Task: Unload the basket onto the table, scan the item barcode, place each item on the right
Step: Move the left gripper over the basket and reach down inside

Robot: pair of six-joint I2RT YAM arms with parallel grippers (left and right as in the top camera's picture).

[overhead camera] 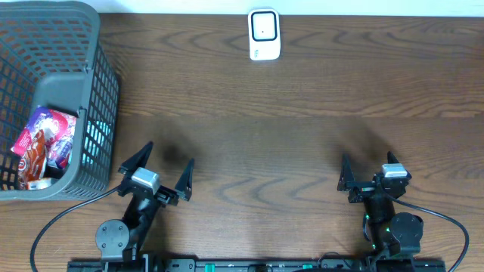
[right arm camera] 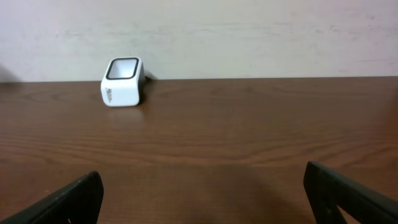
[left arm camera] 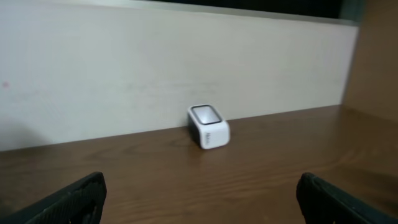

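A small white barcode scanner (overhead camera: 264, 34) with a dark window stands at the table's far edge, also seen in the left wrist view (left arm camera: 208, 126) and the right wrist view (right arm camera: 123, 81). The items are snack packets in a grey basket (overhead camera: 98, 91) at the left: a pink and purple packet (overhead camera: 54, 130) and a red one (overhead camera: 32, 155). My left gripper (overhead camera: 170, 153) (left arm camera: 200, 182) hovers open near the front edge, right of the basket, with nothing between its fingers. On the right side my right gripper (overhead camera: 367, 156) (right arm camera: 202, 174) is open and empty too.
The dark wooden table (overhead camera: 287, 128) stretches between the grippers and the scanner. A pale wall (right arm camera: 249, 31) runs behind the far edge. Cables (overhead camera: 53, 223) loop from both arm bases along the front edge.
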